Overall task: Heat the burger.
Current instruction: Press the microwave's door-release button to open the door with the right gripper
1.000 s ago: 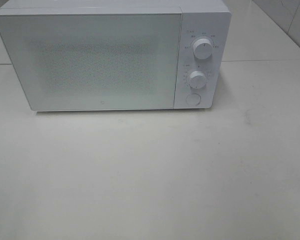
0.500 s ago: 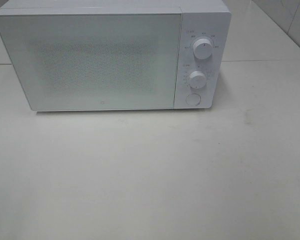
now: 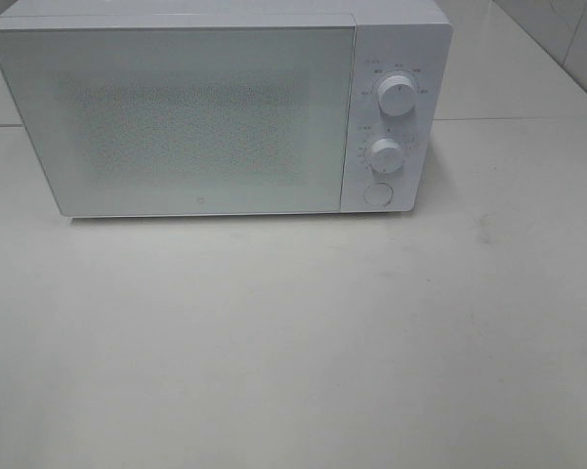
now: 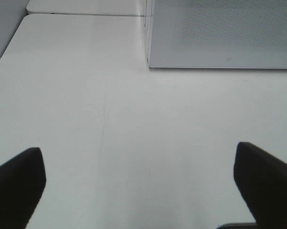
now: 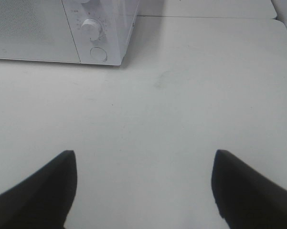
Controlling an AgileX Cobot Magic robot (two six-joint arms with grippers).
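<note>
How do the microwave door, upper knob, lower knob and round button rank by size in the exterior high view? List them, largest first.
1. microwave door, by far the largest.
2. upper knob and lower knob: they look alike, so no ranking between them.
3. round button, slightly smaller than the knobs.

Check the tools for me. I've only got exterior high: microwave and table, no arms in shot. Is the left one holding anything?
Observer: No. Left tool is open with nothing between its fingers, over the table.
Operator: And the right?
Observer: Right tool is open and empty too, pointed toward the knob end of the microwave.
</note>
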